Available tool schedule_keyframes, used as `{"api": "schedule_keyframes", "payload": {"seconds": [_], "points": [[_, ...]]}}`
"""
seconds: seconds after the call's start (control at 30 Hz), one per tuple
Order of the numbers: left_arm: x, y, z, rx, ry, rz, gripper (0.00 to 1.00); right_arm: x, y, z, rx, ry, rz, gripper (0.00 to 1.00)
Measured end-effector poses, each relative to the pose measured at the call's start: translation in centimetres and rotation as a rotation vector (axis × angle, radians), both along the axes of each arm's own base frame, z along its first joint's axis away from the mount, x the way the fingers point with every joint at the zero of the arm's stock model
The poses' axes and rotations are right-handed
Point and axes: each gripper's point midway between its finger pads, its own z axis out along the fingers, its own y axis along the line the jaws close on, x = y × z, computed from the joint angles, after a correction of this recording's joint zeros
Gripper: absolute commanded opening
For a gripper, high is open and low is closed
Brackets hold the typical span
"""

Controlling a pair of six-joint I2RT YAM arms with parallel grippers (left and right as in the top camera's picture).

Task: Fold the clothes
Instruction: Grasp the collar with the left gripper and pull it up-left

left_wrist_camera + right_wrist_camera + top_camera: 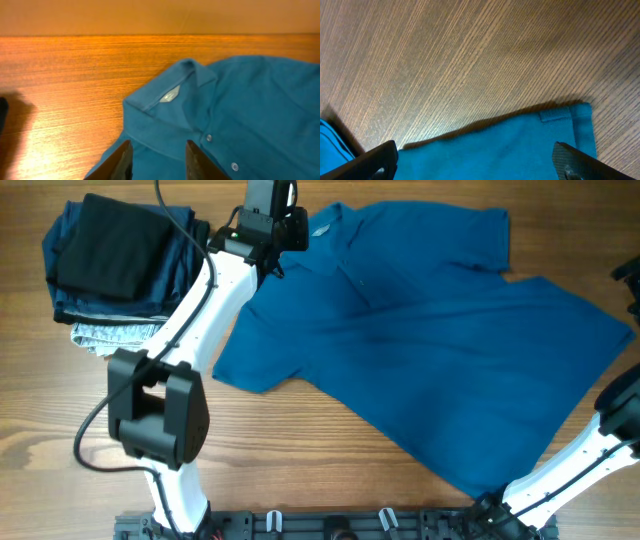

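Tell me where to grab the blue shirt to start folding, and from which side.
Probably the shoulder beside the collar, from above at the shirt's far edge. It lies flat with that edge free on the table, and the left gripper hangs right over it.

folded stack point(110, 250) blocks far left; shirt point(450, 350) covers centre; bare table point(300, 450) open in front.

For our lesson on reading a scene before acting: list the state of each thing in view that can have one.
blue shirt: spread out, unfolded.
folded pile: stacked, black garment on top.
left end effector: above the collar, nothing between its fingers, partly open.
right end effector: open wide over the hem corner.
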Motion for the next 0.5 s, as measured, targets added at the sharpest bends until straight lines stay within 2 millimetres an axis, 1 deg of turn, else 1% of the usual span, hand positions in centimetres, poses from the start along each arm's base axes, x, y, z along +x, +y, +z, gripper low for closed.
{"api": "schedule_keyframes", "payload": {"seconds": [0.07, 0.13, 0.27, 0.33, 0.43, 0.5], "points": [[0.6, -0.1, -2.1, 0.017, 0.02, -0.006, 0.11, 0.0, 0.0, 0.0, 0.0, 0.0, 0.0, 0.99], [1.3, -0.3, -4.9, 0.041, 0.04, -0.022, 0.05, 0.0, 0.0, 0.0, 0.0, 0.0, 0.0, 1.0], [2.1, -0.6, -10.6, 0.067, 0.094, -0.033, 0.05, 0.0, 0.0, 0.0, 0.0, 0.0, 0.0, 0.99], [2.6, -0.7, -12.4, 0.07, 0.096, -0.034, 0.06, 0.0, 0.0, 0.0, 0.0, -0.001, 0.0, 1.0], [3.2, -0.9, -13.6, 0.068, 0.083, -0.034, 0.07, 0.0, 0.0, 0.0, 0.0, 0.0, 0.0, 1.0], [3.1, -0.8, -14.6, 0.074, 0.099, -0.034, 0.07, 0.0, 0.0, 0.0, 0.0, 0.0, 0.0, 1.0]]}}
